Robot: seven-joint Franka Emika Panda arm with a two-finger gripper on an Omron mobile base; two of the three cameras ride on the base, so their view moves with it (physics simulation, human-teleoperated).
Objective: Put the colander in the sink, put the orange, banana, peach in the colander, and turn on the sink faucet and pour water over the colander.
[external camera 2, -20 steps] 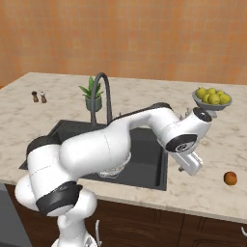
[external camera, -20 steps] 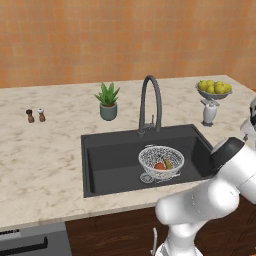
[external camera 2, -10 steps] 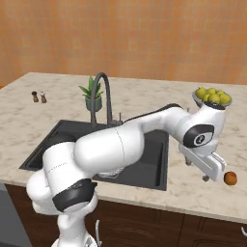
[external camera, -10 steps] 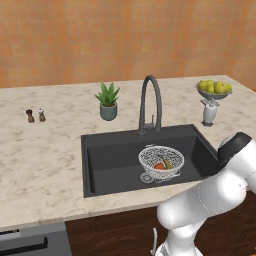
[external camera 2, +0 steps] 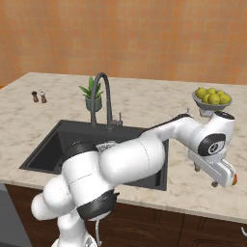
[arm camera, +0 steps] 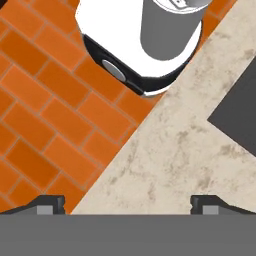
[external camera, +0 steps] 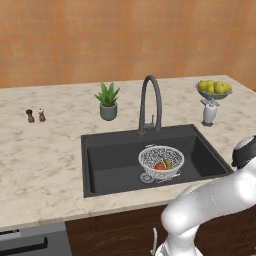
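The gripper [arm camera: 128,202] is spread wide and holds nothing, low over the front right edge of the surface [arm camera: 170,155].
The colander [external camera: 161,160] sits in the sink [external camera: 110,162] with an orange-red fruit [external camera: 159,166] inside, under the sink faucet [external camera: 150,102]. A small orange fruit [external camera 2: 234,180] peeks out beside the arm's hand. No writing can be read anywhere.

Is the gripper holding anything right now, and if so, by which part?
Nothing is held: the gripper has its jaws wide apart over bare beige marble counter.
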